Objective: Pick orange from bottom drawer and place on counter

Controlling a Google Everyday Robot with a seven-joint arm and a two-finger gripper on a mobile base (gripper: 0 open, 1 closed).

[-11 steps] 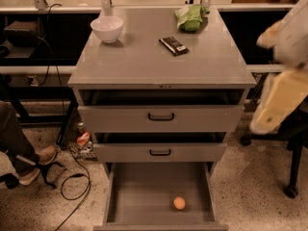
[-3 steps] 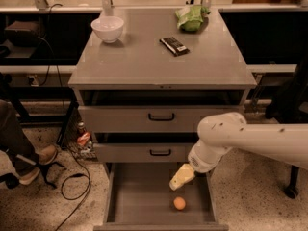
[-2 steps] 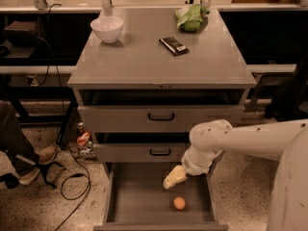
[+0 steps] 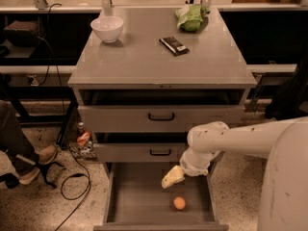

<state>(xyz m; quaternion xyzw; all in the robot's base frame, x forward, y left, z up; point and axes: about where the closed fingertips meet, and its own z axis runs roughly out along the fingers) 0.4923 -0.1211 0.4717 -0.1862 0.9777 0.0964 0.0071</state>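
The orange (image 4: 179, 203) lies on the flat grey floor of the open bottom drawer (image 4: 139, 196), right of its middle and near its front. My gripper (image 4: 172, 177) hangs over the drawer at the end of the white arm (image 4: 231, 141), just above the orange, apart from it. The grey counter (image 4: 144, 57) tops the cabinet above.
On the counter stand a white bowl (image 4: 107, 28) at back left, a green bag (image 4: 191, 17) at back right and a dark flat packet (image 4: 173, 45) in the middle. Two upper drawers (image 4: 161, 115) stand slightly pulled out. A person's foot (image 4: 36, 162) and cables (image 4: 72, 182) are on the floor at left.
The arm came from the right side down in front of the cabinet. Over the last second the gripper shifted left a little over the bottom drawer. The orange has not moved.
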